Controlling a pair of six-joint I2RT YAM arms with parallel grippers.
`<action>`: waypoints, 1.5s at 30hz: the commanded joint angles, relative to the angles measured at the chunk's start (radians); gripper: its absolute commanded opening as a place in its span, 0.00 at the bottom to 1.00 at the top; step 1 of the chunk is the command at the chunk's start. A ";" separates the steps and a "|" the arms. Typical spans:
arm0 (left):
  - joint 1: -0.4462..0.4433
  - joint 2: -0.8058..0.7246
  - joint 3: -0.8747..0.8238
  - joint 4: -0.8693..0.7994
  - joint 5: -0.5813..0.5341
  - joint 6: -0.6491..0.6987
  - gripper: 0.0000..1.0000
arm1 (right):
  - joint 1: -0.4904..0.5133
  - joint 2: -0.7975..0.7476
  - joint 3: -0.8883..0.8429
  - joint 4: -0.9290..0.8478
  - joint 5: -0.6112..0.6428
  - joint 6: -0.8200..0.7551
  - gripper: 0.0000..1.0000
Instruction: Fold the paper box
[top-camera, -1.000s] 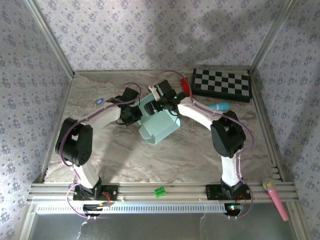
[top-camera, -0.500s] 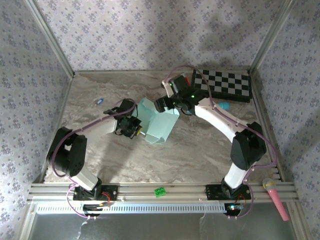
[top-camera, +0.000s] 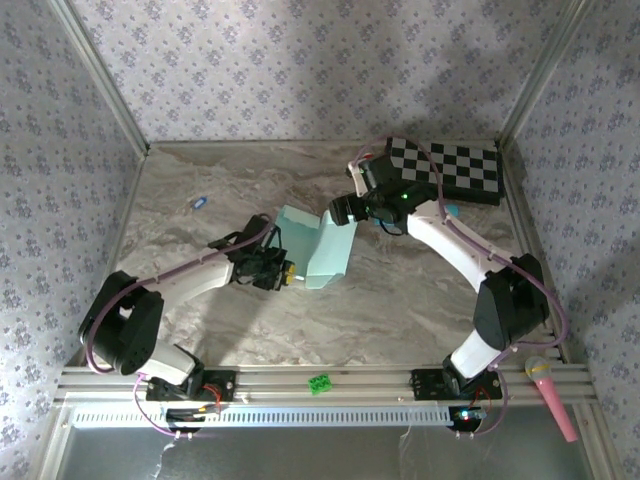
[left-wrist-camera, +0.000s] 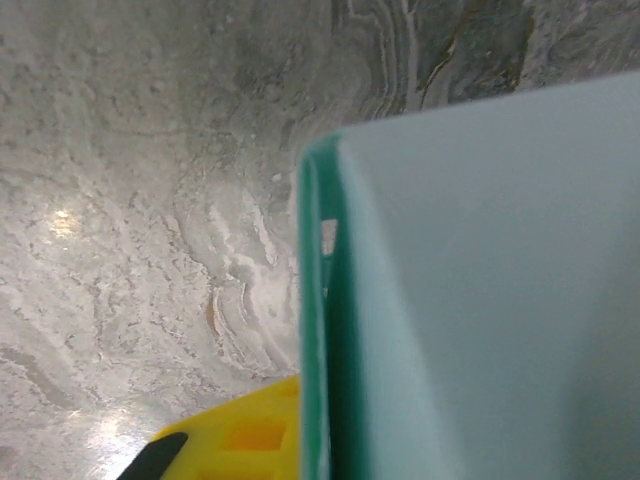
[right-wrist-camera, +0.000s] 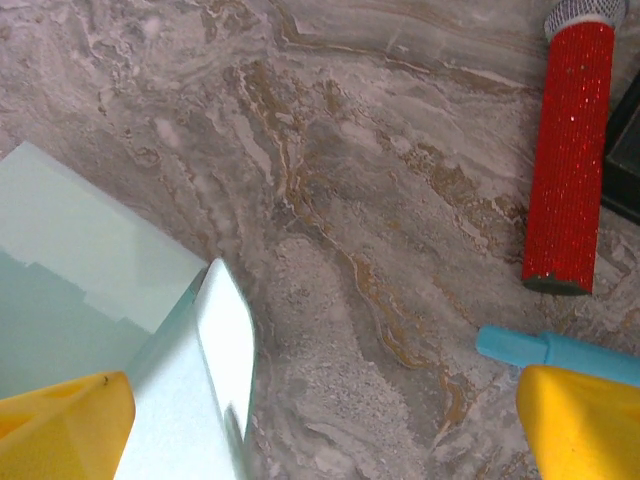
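We see the paper box (top-camera: 325, 250) near the middle of the counter (top-camera: 400, 310). It is a pale mint-green card shape, partly folded, with one panel pointing to the far left and a longer body running toward the near side.

The left jaws sit at its near-left edge in the overhead view. From the left wrist, the card rises as a tall wall, and its darker green edge is just beside one yellow fingertip (left-wrist-camera: 240, 445). These jaws are nearly together, but we cannot tell whether they pinch the card.

The right jaws are at the box's far end and stand wide apart, clamped on nothing. From the right wrist, one yellow fingertip (right-wrist-camera: 60, 425) is beside a raised pale flap of the box; we cannot tell if it touches. The other is well off over bare counter, just beside the teal-blue microphone (right-wrist-camera: 545, 348). A red microphone (right-wrist-camera: 568, 150) lies beyond that. The checkerboard (top-camera: 445, 168) rests at the far right of the counter, apart from the box.
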 joint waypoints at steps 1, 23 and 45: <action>-0.009 0.002 -0.028 0.040 0.027 -0.165 0.15 | -0.009 -0.034 -0.009 -0.009 0.006 0.021 1.00; -0.002 0.034 0.016 -0.007 -0.039 -0.058 0.95 | -0.045 -0.083 -0.125 -0.023 -0.131 0.135 0.96; -0.001 0.092 0.009 0.000 0.018 -0.060 0.81 | -0.049 -0.177 -0.671 0.493 -0.403 0.643 0.73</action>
